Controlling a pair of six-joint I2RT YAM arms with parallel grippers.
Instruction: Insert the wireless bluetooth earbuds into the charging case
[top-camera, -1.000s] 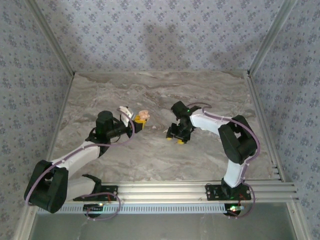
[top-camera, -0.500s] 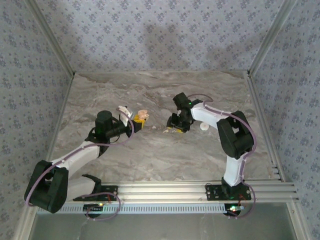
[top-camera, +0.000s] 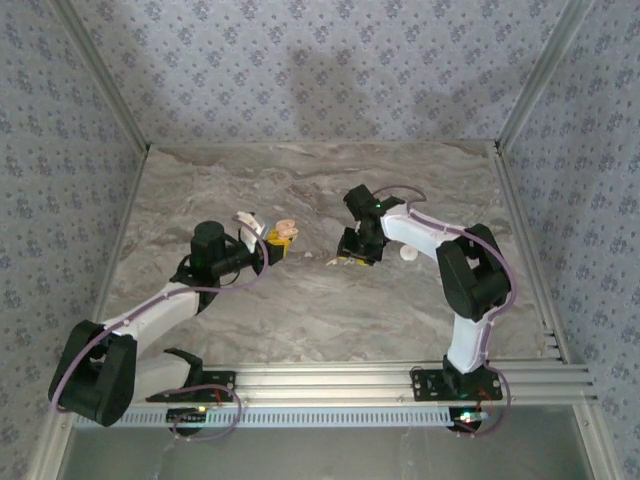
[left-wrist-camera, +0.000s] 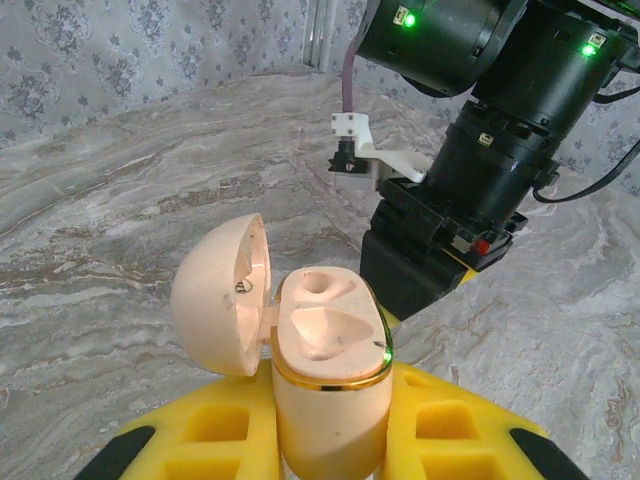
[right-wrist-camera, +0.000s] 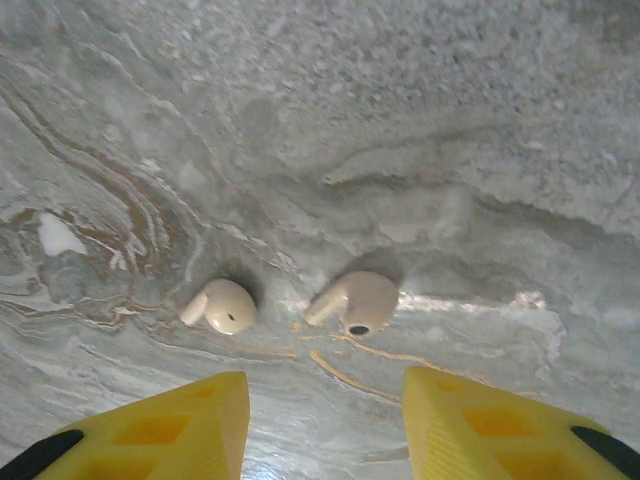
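Observation:
My left gripper (top-camera: 272, 243) is shut on the base of the tan charging case (left-wrist-camera: 330, 345), holding it upright. The case's lid (left-wrist-camera: 215, 305) is swung open to the left and both moulded wells are bare. In the top view the case (top-camera: 286, 232) sits just left of table centre. Two small cream earbuds lie side by side on the marble, the left earbud (right-wrist-camera: 225, 306) and the right earbud (right-wrist-camera: 360, 300). My right gripper (right-wrist-camera: 325, 420) hovers just short of them, open, with nothing between its yellow fingers (right-wrist-camera: 170, 430). It points down at the table (top-camera: 350, 258), right of the case.
A white round disc (top-camera: 409, 254) lies on the marble table (top-camera: 300, 320) just right of the right gripper. The right arm's black wrist (left-wrist-camera: 480, 170) stands to the right of the case. Aluminium rails (top-camera: 520, 250) border the table's sides and front.
The right gripper has shifted a little towards the back of the table and its jaws have narrowed. The white disc came out from under the right arm. The left arm and case are still.

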